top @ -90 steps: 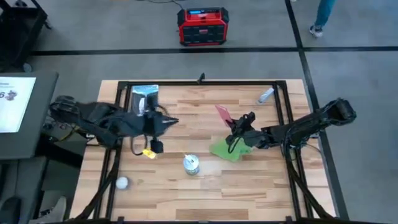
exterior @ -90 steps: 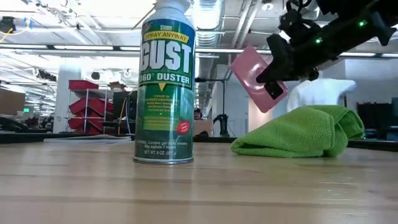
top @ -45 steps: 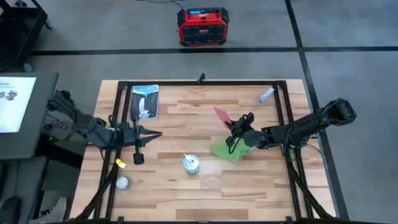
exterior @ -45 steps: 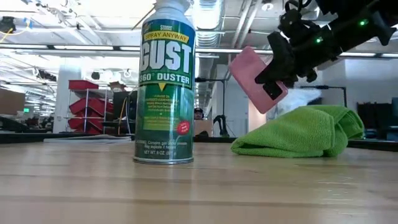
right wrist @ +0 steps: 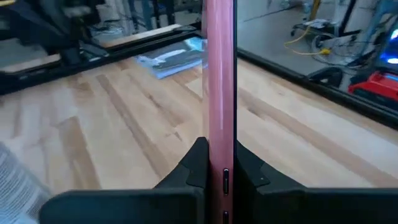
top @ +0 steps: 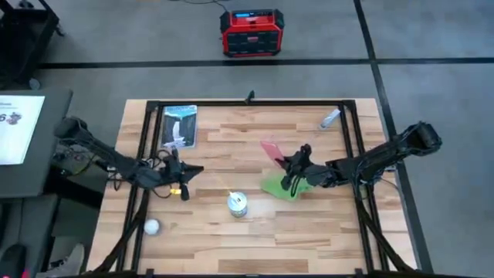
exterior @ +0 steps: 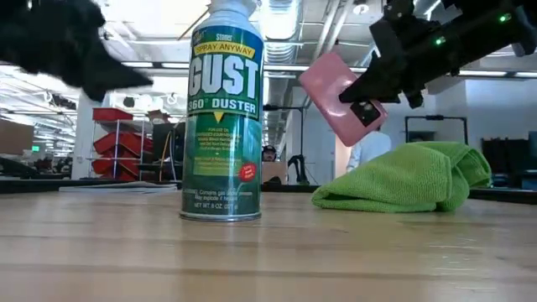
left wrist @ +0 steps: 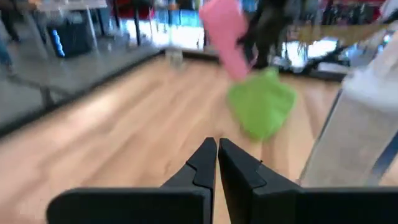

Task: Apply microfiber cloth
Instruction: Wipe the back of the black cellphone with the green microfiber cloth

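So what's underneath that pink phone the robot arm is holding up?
The pink phone, clamped in the right gripper, hangs in the air above the edge of the green microfiber cloth, which lies bunched on the wooden table. Whatever lies beneath the cloth is hidden.

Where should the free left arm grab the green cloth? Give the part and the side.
Pinch the cloth on its bunched upper fold, coming from above on its can-facing side. It lies heaped on the table, and the right end effector holds the phone tilted over its far part.
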`<act>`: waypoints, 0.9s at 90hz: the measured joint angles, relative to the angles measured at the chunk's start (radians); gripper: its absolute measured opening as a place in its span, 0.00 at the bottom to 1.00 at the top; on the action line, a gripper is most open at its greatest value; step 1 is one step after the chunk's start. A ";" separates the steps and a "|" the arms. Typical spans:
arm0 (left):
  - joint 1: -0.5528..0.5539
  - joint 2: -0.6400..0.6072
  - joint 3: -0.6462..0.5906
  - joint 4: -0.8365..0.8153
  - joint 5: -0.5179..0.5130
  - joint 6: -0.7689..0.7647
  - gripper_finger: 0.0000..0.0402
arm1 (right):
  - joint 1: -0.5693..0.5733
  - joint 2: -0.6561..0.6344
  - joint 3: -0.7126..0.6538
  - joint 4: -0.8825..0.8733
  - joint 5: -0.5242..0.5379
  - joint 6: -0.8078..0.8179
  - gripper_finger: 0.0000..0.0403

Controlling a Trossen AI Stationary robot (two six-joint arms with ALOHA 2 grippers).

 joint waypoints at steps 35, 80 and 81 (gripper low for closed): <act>0.153 0.157 -0.044 0.280 0.264 0.107 0.03 | -0.038 0.000 -0.001 0.001 -0.026 -0.054 0.03; 0.324 0.251 -0.041 0.370 0.452 0.196 0.08 | -0.067 -0.021 -0.001 -0.007 -0.073 -0.078 0.03; 0.328 0.251 -0.041 0.370 0.452 0.192 0.08 | -0.069 -0.021 -0.001 -0.005 -0.073 -0.079 0.03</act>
